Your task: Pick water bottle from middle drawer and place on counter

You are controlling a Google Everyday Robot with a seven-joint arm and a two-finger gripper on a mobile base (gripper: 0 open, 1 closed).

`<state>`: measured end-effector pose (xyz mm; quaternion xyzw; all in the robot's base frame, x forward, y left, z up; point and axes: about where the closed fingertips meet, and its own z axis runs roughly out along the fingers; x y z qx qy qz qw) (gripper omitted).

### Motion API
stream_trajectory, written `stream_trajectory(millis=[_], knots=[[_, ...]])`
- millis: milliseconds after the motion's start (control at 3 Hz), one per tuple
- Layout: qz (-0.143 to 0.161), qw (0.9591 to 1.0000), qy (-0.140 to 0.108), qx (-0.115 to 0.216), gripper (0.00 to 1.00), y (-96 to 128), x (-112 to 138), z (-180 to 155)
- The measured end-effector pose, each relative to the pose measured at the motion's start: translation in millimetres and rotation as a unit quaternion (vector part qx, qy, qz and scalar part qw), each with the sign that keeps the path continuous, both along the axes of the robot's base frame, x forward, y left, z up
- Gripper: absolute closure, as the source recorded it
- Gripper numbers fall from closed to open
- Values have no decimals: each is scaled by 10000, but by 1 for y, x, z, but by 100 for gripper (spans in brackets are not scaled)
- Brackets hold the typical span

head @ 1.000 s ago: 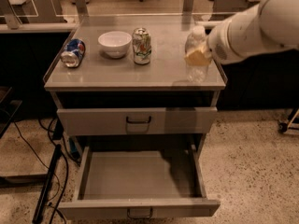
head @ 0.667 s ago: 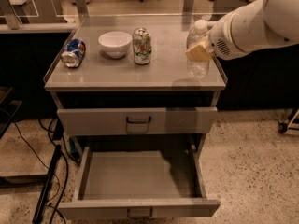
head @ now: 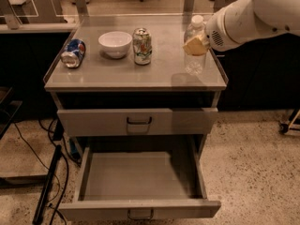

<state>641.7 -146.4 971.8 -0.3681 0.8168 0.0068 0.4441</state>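
Note:
The water bottle (head: 194, 55), clear with a white cap, stands upright at the right end of the counter (head: 117, 74). Its base is at or just above the surface. My gripper (head: 197, 45) reaches in from the upper right. Its tan fingers (head: 196, 46) are closed on the bottle's upper body. The middle drawer (head: 140, 177) is pulled fully open below. Its grey tray holds nothing, and a dark loop handle sits on its front.
A green-and-white can (head: 142, 46) stands upright mid-counter, with a white bowl (head: 115, 43) to its left. A blue can (head: 74, 53) lies on its side at the left end. The upper drawer (head: 138, 121) with a dark handle is closed. Cables (head: 51, 172) lie on the floor at left.
The arm has moved slightly toward the back. The bottle stays at the counter's right end, and its white cap now shows above the gripper.

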Motion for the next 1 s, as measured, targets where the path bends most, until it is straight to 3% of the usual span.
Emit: stream_trajectory(millis=[333,1000], knots=[[-96,9999,70,-70,100,-6,21,4],[-9,9990,445,49,100,-10,57,-9]])
